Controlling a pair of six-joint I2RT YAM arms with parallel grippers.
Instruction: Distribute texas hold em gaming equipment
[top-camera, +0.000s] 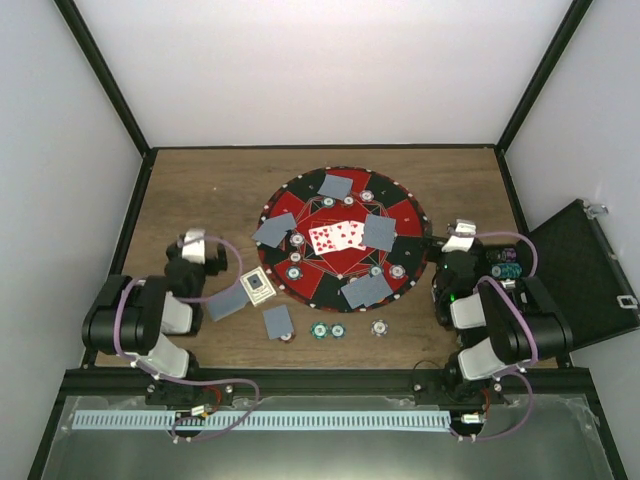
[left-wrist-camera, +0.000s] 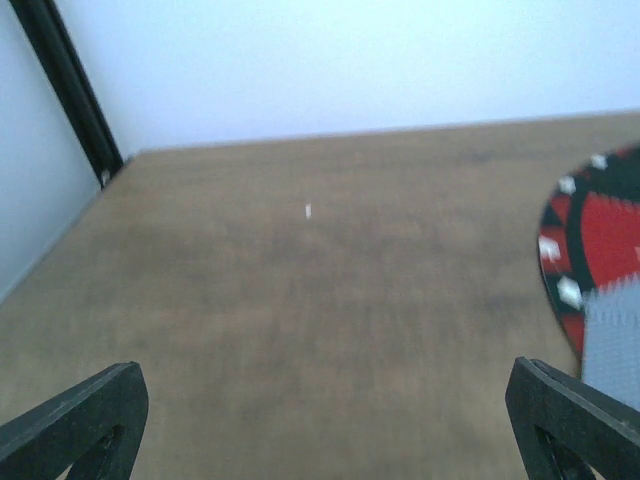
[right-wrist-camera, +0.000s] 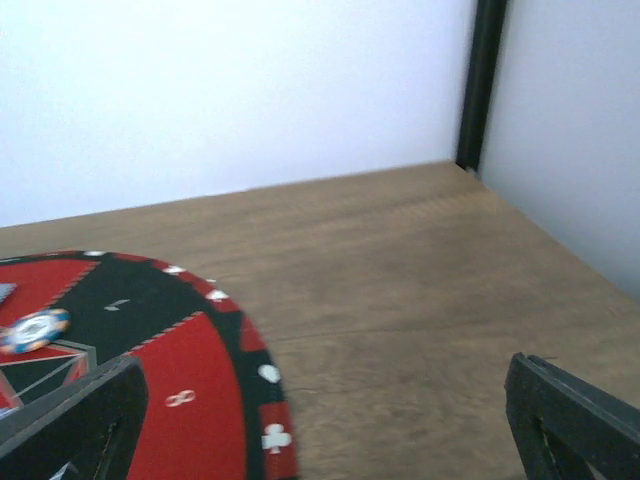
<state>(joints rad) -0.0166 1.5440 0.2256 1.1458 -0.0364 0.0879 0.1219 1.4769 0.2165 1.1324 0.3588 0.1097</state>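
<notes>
Your left pincer (left-wrist-camera: 320, 400) released above wood-grain worktop (left-wrist-camera: 300, 290), red-and-black mat (left-wrist-camera: 600, 235) to its right, your right pincer (right-wrist-camera: 325, 395) released, white club mark (right-wrist-camera: 275, 437) just left of it, white wall (right-wrist-camera: 250, 100) ahead

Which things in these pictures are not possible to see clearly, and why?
Top view: face-up cards, ranks too small to read.
Top view: chips by the black case, partly hidden behind the right arm.
Left wrist view: grey-blue card, blurred, cut off by the right edge.
Right wrist view: chip, blurred, markings unreadable.
</notes>
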